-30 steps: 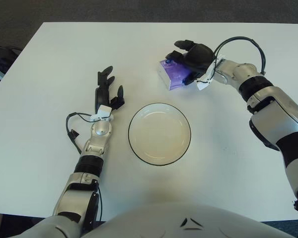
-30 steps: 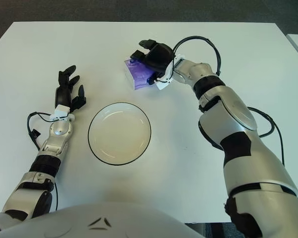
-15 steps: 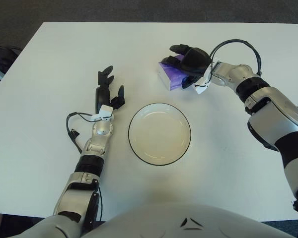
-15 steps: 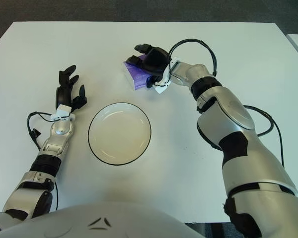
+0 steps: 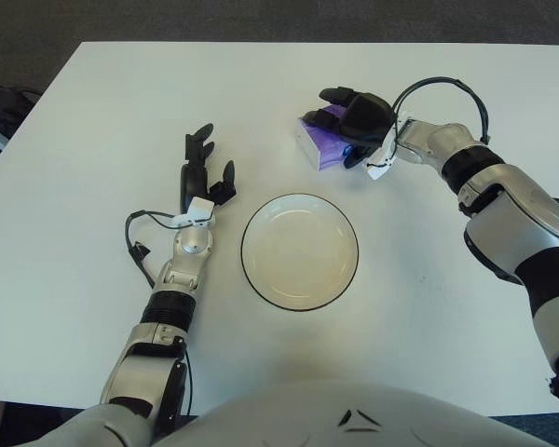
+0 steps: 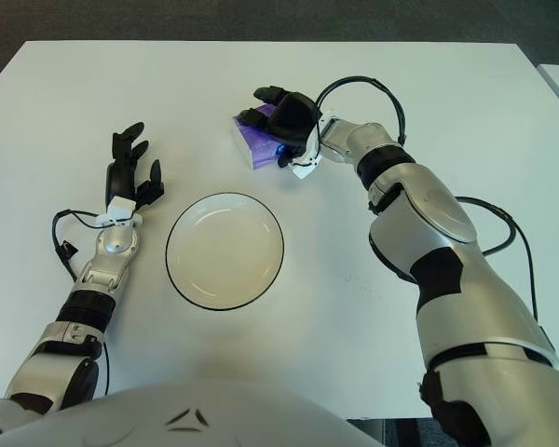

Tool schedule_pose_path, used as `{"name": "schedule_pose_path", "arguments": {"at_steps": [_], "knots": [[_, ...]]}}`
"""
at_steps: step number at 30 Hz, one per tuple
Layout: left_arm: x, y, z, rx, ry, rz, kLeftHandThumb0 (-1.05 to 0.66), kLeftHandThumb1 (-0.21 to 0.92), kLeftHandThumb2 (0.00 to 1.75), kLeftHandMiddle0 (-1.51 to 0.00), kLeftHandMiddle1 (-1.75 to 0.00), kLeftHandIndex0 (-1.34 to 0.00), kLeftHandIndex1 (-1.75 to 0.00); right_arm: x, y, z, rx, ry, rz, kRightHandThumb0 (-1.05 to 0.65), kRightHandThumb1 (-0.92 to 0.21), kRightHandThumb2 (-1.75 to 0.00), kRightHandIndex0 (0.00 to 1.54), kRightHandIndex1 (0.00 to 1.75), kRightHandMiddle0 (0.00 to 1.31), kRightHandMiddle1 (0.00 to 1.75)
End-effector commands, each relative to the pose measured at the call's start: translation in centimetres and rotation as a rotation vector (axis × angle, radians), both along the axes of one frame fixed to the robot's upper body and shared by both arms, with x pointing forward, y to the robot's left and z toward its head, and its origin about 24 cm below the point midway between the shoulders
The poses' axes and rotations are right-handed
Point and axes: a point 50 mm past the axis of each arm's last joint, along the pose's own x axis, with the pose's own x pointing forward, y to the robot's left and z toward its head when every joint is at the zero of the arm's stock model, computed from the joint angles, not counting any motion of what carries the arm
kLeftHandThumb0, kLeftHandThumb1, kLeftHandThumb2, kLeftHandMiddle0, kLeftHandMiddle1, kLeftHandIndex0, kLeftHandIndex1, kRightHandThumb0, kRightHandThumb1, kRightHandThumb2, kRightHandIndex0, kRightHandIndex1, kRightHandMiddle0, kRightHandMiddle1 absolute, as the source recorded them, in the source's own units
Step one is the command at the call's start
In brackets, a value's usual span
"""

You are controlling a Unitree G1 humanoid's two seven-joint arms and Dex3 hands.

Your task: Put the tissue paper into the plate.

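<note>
The tissue pack (image 5: pixel 319 140) is lying on the table (image 5: pixel 93 93), just beyond the plate (image 5: pixel 299 251) and well outside it. Your right hand (image 5: pixel 359 116) is sitting over the pack, having barely moved in the last second; its fingers are draping the top, not yet clamping. Grasp is imminent, nothing lifted. Your left hand (image 5: pixel 203 172) is idling left of the plate, fingers spread.
</note>
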Motion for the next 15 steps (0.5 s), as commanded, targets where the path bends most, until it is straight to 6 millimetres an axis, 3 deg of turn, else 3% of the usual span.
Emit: {"name": "schedule_pose_path", "arguments": {"at_steps": [1, 15], "knots": [[-5.28, -2.38, -9.06, -0.054, 0.379, 0.0, -0.67, 0.92, 0.78, -0.29, -0.49, 0.0, -0.74, -0.29, -0.48, -1.6, -0.083, 0.034, -0.002, -0.79, -0.92, -0.3, 0.17, 0.0, 0.0, 0.41], [-5.34, -2.21, -9.03, -0.058, 0.379, 0.004, -0.66, 0.92, 0.76, -0.29, -0.49, 0.0, -0.74, -0.42, -0.66, -1.88, -0.046, 0.057, -0.014, -0.78, -0.92, -0.36, 0.17, 0.0, 0.0, 0.43]]}}
